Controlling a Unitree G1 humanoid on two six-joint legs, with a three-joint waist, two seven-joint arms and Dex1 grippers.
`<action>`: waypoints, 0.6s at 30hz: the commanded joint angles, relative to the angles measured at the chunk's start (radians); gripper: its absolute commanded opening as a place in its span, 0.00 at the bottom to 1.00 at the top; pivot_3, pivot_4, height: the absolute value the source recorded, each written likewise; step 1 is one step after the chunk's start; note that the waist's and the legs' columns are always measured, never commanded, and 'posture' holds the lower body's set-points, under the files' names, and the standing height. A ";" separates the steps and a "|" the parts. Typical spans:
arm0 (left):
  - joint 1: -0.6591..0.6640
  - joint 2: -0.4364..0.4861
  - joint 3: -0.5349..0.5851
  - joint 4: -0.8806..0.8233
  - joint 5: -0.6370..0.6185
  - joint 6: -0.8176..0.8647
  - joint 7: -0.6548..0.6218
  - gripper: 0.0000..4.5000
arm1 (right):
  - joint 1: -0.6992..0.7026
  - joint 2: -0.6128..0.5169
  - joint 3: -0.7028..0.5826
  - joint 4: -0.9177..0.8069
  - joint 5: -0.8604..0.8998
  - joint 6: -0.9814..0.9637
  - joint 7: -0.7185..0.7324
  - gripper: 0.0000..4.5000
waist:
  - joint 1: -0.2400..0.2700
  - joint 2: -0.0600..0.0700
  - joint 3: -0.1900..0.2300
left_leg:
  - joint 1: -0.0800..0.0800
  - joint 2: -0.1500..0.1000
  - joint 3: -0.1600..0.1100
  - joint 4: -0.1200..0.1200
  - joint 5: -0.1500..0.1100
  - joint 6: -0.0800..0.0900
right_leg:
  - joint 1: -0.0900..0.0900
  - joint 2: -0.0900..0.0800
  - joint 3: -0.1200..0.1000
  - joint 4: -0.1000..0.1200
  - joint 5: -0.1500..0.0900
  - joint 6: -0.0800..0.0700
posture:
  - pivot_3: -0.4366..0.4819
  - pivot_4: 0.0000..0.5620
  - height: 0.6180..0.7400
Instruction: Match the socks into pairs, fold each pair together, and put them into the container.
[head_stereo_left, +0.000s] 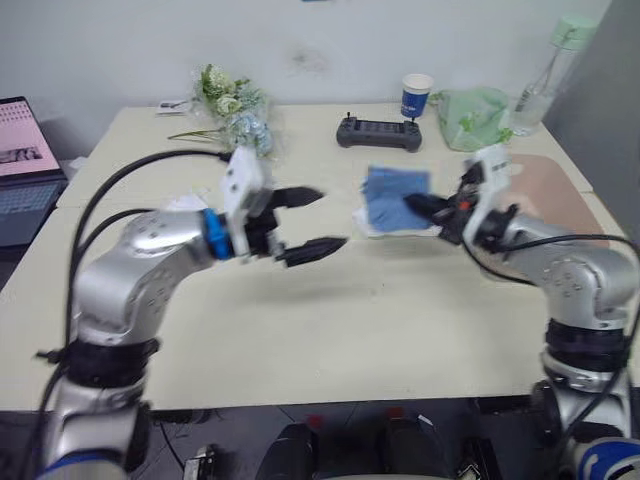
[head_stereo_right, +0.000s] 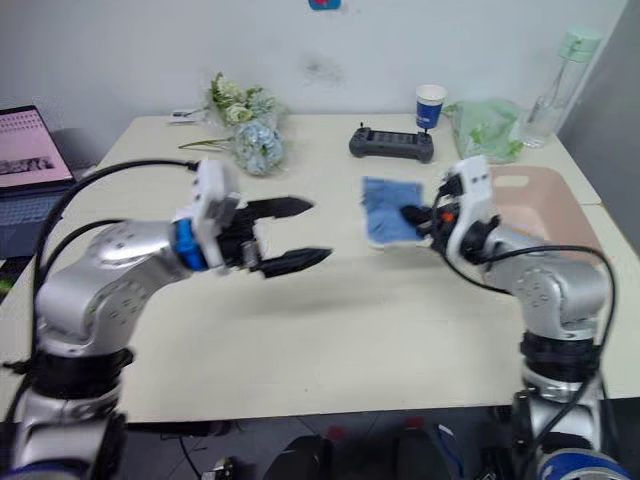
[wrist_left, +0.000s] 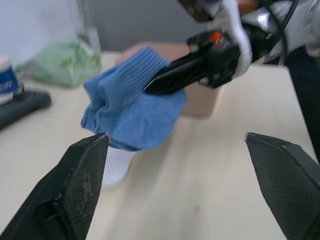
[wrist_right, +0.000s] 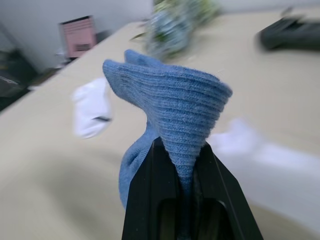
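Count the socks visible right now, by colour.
Blue: 1 bunch, clamped in the right gripper; whether it holds one sock or two, cannot tell.
White: 2, one white sock under the bunch, another white sock farther off.
Total: 3.

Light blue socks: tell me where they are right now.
The light blue socks hang pinched in the right claw above the table's right-centre, over a white sock, between the black controller and the pink container.

Head stereo pair looks forward and down over the cream rectangular table. Both wrist cameras sit close, facing the soft light-blue knit sock, common to all views.
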 joint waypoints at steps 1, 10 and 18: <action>-0.133 -0.088 -0.040 0.060 0.068 -0.048 0.086 1.00 | -0.060 -0.157 -0.010 0.026 -0.133 -0.175 0.028 0.00 | 0.003 -0.001 0.001 | 0.000 0.000 0.001 0.000 0.000 0.000 | 0.000 0.000 0.000 0.000 0.000 0.000 | 0.48 0.27 1.00; -0.246 -0.272 -0.152 0.186 0.170 -0.101 0.130 1.00 | -0.124 -0.429 0.217 0.419 -0.549 -0.738 0.138 0.00 | -0.016 -0.002 0.001 | 0.001 0.002 0.014 -0.001 0.000 0.000 | 0.000 0.000 0.004 0.001 0.000 0.000 | 0.48 0.27 1.00; -0.232 -0.293 -0.149 0.136 0.168 -0.065 0.143 1.00 | -0.260 -0.483 0.459 0.822 -0.902 -1.091 0.173 0.00 | -0.019 -0.002 0.002 | 0.000 0.002 0.017 -0.001 0.000 0.000 | -0.004 0.000 0.007 0.001 0.000 0.000 | 0.48 0.27 1.00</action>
